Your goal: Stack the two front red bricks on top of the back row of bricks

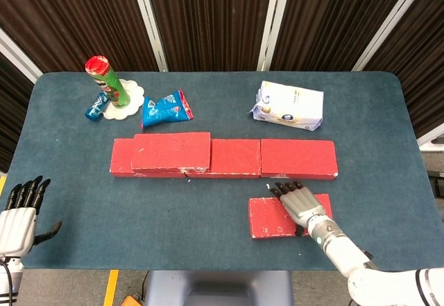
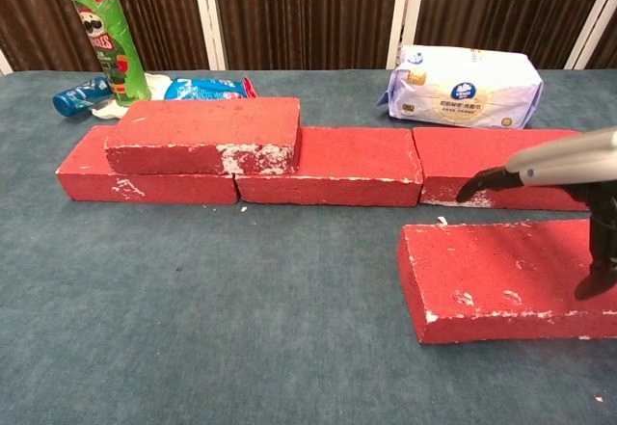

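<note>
The right hand (image 1: pixel 300 205) is hovering over or resting on the front red brick (image 1: pixel 277 217), palm down, with its dark fingertips (image 1: pixel 284 189) reaching past the brick's far edge toward the back row of bricks (image 1: pixel 277 158). Its fingers are lying extended and slightly spread, and the thumb is hanging down over the brick's top face; nothing is being gripped. In the chest view the same hand (image 2: pixel 554 170) is entering from the right edge, fingers stretched out level above the front red brick (image 2: pixel 482 276), thumb pointing downward toward its upper surface; whether it is actually touching the brick cannot be told.

The front red brick is lying alone on the table (image 1: pixel 208 209), just in front of the right end of the back row. The stacked brick (image 1: pixel 171 151) is already sitting on top of the left part of that row.

The left hand (image 1: pixel 19 217) is hanging at the lower left corner of the head view, above the table near its left edge, fingers pointing up and apart, holding nothing.

Behind the row, a green tube can (image 2: pixel 104 39) with a red lid is showing a moustached face logo. A blue snack packet (image 1: pixel 165 108) and a white tissue pack (image 2: pixel 466 86) with small unreadable print are lying nearby.
</note>
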Available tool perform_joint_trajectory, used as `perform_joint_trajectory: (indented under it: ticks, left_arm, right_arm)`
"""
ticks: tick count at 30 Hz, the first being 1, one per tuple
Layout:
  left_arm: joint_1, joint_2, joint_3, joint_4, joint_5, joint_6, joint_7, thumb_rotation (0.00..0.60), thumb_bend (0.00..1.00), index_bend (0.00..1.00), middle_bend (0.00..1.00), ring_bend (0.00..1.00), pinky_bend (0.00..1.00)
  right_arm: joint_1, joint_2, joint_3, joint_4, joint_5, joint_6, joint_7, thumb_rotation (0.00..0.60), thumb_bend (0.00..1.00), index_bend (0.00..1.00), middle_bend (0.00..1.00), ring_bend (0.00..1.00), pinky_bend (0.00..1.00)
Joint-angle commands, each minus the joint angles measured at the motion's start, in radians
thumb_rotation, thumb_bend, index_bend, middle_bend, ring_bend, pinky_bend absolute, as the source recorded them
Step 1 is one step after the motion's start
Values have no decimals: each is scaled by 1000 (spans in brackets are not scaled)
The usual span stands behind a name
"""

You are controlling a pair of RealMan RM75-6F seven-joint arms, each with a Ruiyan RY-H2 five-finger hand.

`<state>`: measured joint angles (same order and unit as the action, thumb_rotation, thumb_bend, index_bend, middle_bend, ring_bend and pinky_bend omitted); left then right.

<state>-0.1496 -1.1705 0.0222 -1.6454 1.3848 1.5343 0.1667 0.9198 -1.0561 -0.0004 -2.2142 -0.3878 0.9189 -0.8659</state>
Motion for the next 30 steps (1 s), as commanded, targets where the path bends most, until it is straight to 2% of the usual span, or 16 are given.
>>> perform_joint_trajectory:
  ticks: [1, 9, 15, 30]
  left_arm:
    - [3, -2, -7, 5, -1, -7, -4, 600, 231, 0, 0, 0, 21]
    - [15, 0, -25, -1, -7, -16, -3, 600, 231, 0, 0, 0, 21]
    - [25, 6, -35, -10, -13, -24, -4, 600, 230, 0, 0, 0, 21]
    - [36, 8, -49, -21, -6, -41, 2, 600, 232, 0, 0, 0, 21]
  right_arm:
    - [8, -7, -16, -9, -8, 3, 16, 600, 0, 0, 0, 0, 0]
    - [33, -21, -68, -13, -19, 41, 21, 600, 0, 0, 0, 0, 0]
    - [30, -66, -95, 15, -36, 86, 37, 600, 0, 0, 0, 0, 0]
    - [7, -128, -130, 89, -64, 125, 82, 600, 0, 0, 0, 0, 0]
